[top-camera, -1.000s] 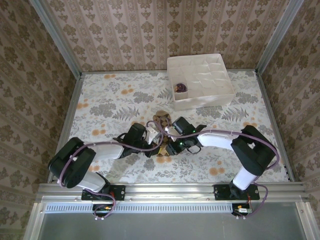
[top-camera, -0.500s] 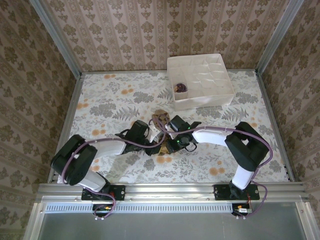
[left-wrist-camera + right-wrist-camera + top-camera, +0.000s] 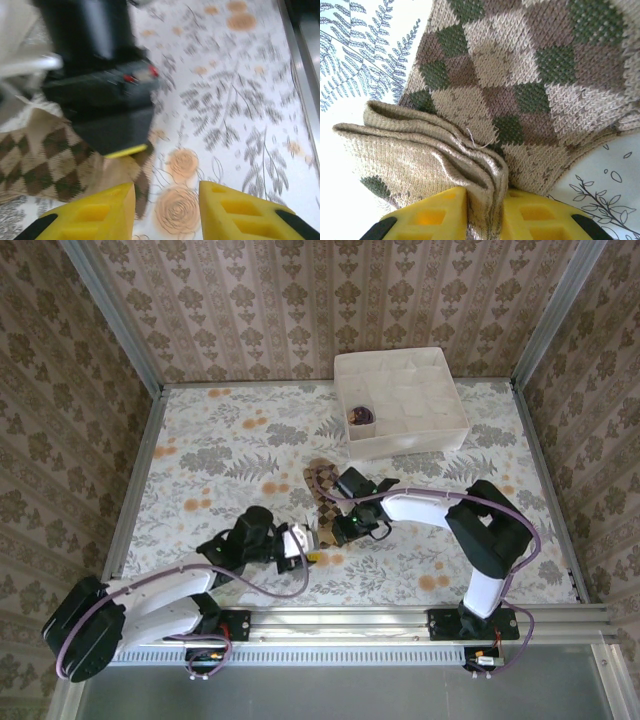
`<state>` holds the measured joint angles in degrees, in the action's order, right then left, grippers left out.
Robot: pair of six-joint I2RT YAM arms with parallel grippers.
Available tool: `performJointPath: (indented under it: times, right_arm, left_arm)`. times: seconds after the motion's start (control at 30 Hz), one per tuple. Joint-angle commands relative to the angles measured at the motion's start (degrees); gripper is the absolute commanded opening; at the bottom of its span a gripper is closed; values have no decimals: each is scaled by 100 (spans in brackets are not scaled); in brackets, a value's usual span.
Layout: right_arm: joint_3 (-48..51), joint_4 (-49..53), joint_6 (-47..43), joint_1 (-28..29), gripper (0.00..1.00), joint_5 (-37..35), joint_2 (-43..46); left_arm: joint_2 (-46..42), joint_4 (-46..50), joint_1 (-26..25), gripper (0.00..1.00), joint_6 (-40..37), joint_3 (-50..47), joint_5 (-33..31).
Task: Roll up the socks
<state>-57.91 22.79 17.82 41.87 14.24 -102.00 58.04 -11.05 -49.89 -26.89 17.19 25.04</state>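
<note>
Two arms reach toward the centre, one gripper parted, the other pinching.

The white-and-black left arm (image 3: 170, 592) lies low along the near edge and reaches right. Its yellow-fingered left gripper (image 3: 166, 199) stands parted with nothing between the fingers. The matching right arm (image 3: 432, 508) bends up from its near-right base and reaches left, and its yellow-fingered right gripper (image 3: 485, 202) is clamped on a fold of the brown-tan argyle knitted sock (image 3: 520, 75).

bright, even light with soft shadows; the left wrist view is motion-blurred (right wrist sharp).

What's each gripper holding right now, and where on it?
Right gripper pinches the argyle sock by its folded tan end. Left gripper is open, holding nothing.
</note>
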Motion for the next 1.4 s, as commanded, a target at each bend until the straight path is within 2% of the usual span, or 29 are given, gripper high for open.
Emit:
performJointPath:
  times: [0.0,0.07,0.17,0.23,0.4,0.6,0.87,1.03,1.13,1.27,1.37]
  right_arm:
    - [168,631,-136,-182,24,-353,-468]
    - [200,613,-127,-274,24,-224,-463]
    - [210,621,-153,-366,24,-82,-438]
    - [197,663,-201,-403,23,-44,-425]
    - [169,771,-331,-486,23,52,-450]
    - [188,894,-433,-559,23,175,-481]
    - [152,979,-525,-635,23,374,-498]
    - [128,1074,-550,-678,23,472,-380]
    - [108,1164,-584,-689,24,526,-284]
    - [99,1267,-591,-719,27,561,-174]
    - [125,1273,-563,-748,32,595,-47]
  left_arm:
    - [287,-494,-244,36,-868,-40,-603]
    - [620,-716,-325,37,-944,-8,-789]
    - [1181,-1150,-372,46,-985,22,-1016]
    - [1569,-1547,-379,48,-1040,9,-1160]
    - [2252,-1987,-372,49,-1189,169,-1398]
    - [2663,-2320,-282,50,-1162,197,-1429]
    - [3131,-2360,-201,50,-1094,327,-1470]
    - [3287,-2464,-203,42,-1033,334,-1598]
    - [3251,-2336,-205,31,-970,391,-1581]
    - [3098,-1529,-200,14,-920,689,-1301]
    - [2949,-1123,-205,8,-831,802,-1104]
